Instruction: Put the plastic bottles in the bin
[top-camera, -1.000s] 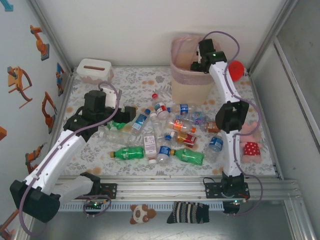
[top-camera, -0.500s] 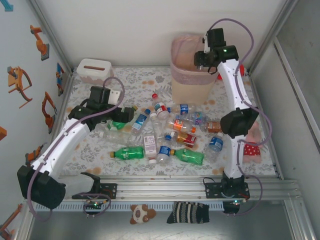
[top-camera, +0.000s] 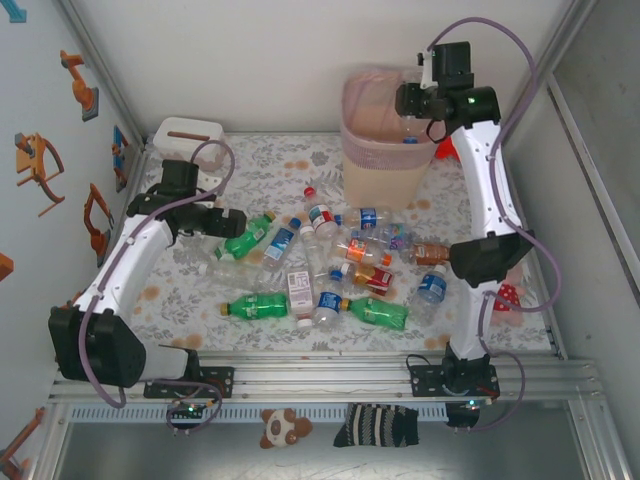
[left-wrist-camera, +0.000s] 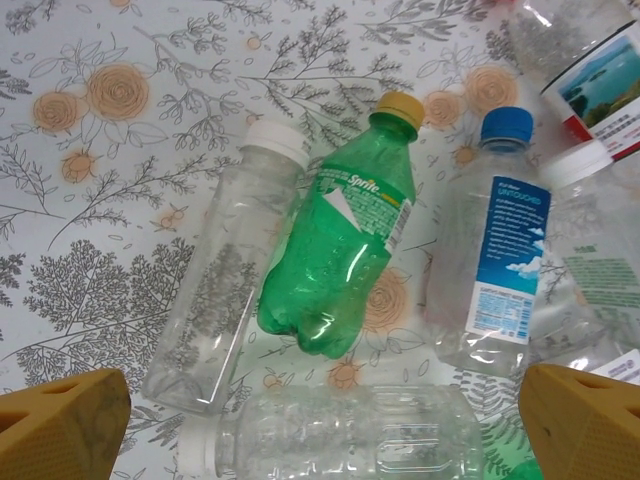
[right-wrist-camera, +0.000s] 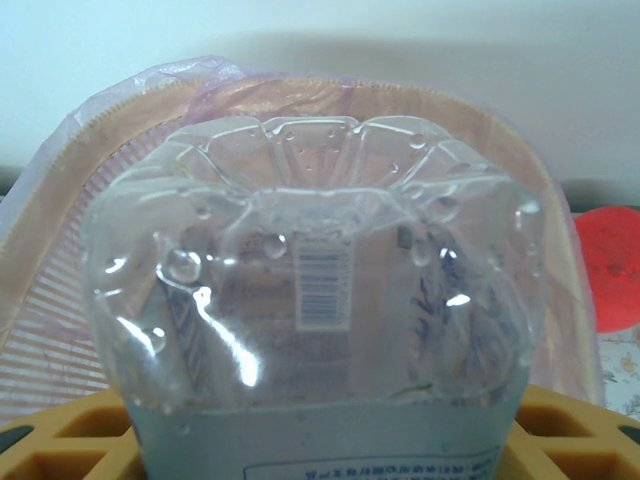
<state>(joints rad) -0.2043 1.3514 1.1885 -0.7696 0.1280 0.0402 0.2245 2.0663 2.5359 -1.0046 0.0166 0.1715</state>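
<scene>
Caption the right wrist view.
Right end effector grips a clear bottle, base up over the bag-lined bin.

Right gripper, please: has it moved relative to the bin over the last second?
Yes. The right gripper has shifted toward the far right rim of the bin, holding a clear bottle.

Floral table (top-camera: 262, 163) carries scattered plastic bottles (top-camera: 258, 305), the bin (top-camera: 383, 172), a tissue box (top-camera: 187, 141).

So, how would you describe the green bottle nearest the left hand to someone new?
Start at the white tissue box in the far left corner and come nearer to the open left hand. Just beyond it lies the green bottle, between a clear white-capped bottle and a blue-capped bottle. Its yellow cap and Sprite label set it apart.
</scene>
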